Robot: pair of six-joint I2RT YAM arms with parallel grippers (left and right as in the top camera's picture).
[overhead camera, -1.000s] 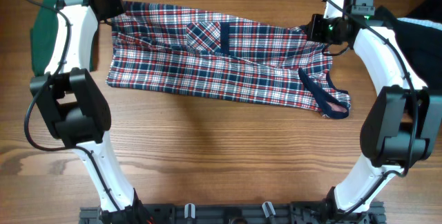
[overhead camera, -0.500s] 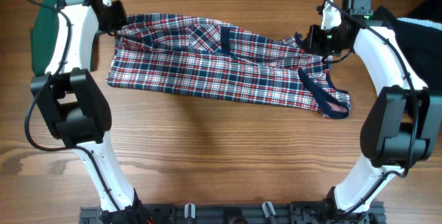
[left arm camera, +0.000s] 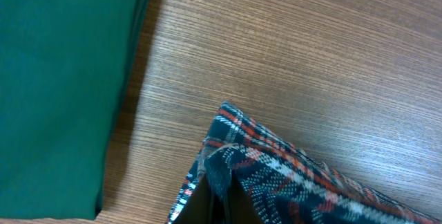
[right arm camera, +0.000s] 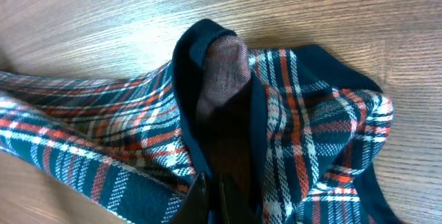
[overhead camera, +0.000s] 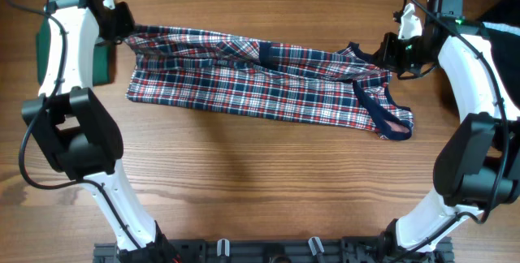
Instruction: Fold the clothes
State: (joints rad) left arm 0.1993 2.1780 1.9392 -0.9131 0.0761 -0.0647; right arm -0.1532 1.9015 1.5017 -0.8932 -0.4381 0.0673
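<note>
Across the worktop [overhead camera: 244, 182], the plaid dress [overhead camera: 244, 84] lies stretched between two arms: left fingers [left arm camera: 199, 209] pinch its corner near a folded green garment [left arm camera: 62, 79], right fingers [right arm camera: 196, 200] pinch the navy-trimmed strap end; a black garment [overhead camera: 510, 18] lies at far right.

The left arm [overhead camera: 77, 133] and right arm [overhead camera: 479, 149] are mounted on a black base rail [overhead camera: 268, 251] fitted with small clips. They share one build: smooth white shell links joined by bulky, rounded black joint housings. Thin black cables [overhead camera: 23, 153] loop alongside each arm. Farthest from the rail, the left hand [overhead camera: 128, 34] and right hand [overhead camera: 382, 53] are black. A small green light [overhead camera: 457, 22] glows beside the right one.
</note>
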